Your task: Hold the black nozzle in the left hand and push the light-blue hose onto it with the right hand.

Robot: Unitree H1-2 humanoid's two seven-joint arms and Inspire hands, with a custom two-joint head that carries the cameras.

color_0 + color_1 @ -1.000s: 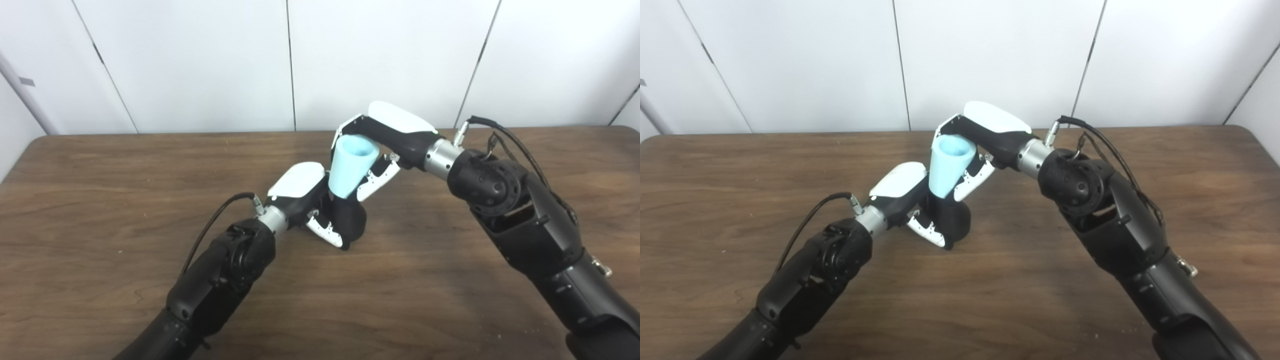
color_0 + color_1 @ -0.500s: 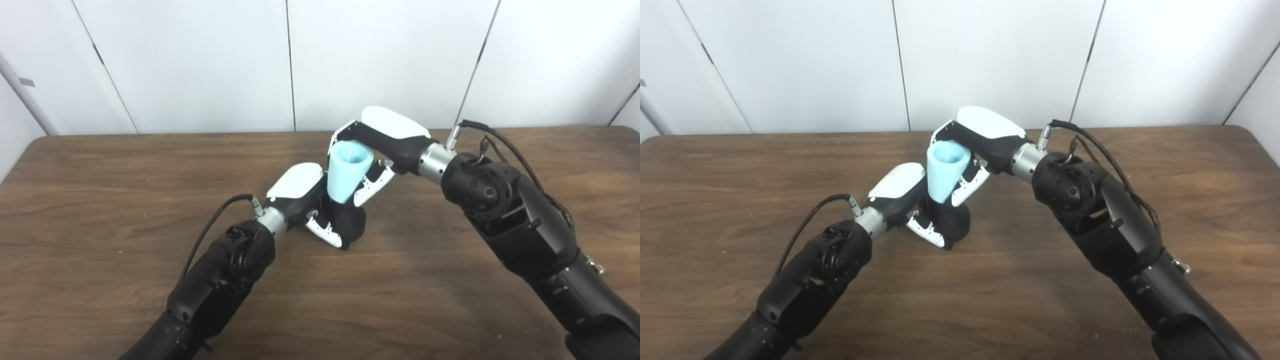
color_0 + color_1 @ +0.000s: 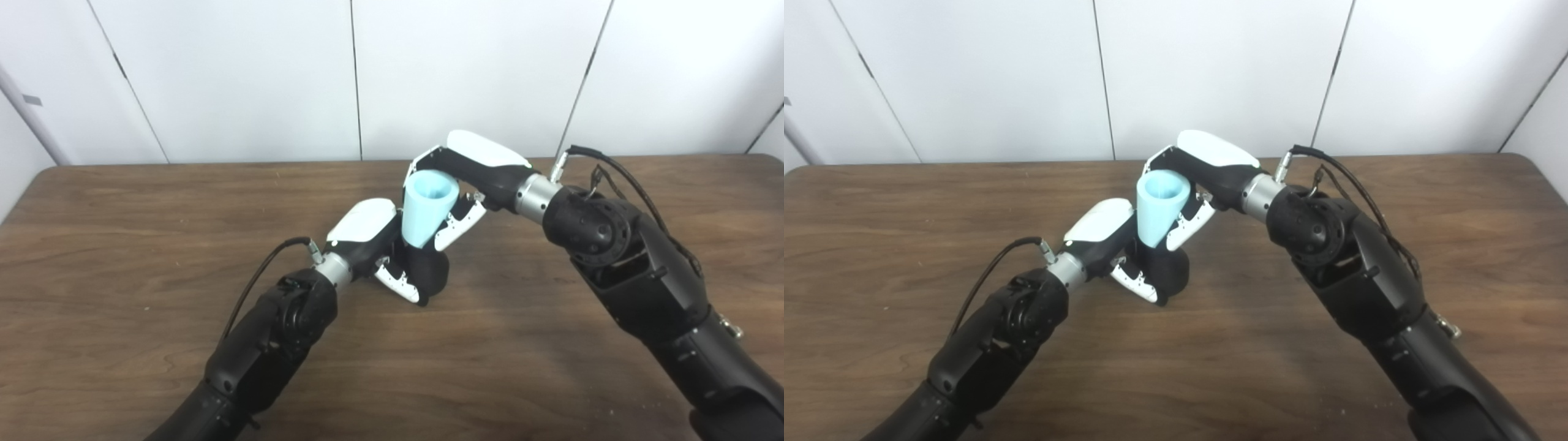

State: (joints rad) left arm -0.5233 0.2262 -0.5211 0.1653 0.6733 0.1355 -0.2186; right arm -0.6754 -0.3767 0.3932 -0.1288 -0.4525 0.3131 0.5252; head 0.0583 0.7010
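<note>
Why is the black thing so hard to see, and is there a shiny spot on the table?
Left eye view: the black nozzle is dark, shadowed, and half hidden by the left hand and light-blue hose. Right eye view: a pale sheen lies on the table at right; the picture looks slightly soft.

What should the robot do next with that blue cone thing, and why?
Probably open the right hand and let go: the light-blue hose it holds already sits in the top of the black nozzle gripped by the left hand, though most of it stands above.
</note>
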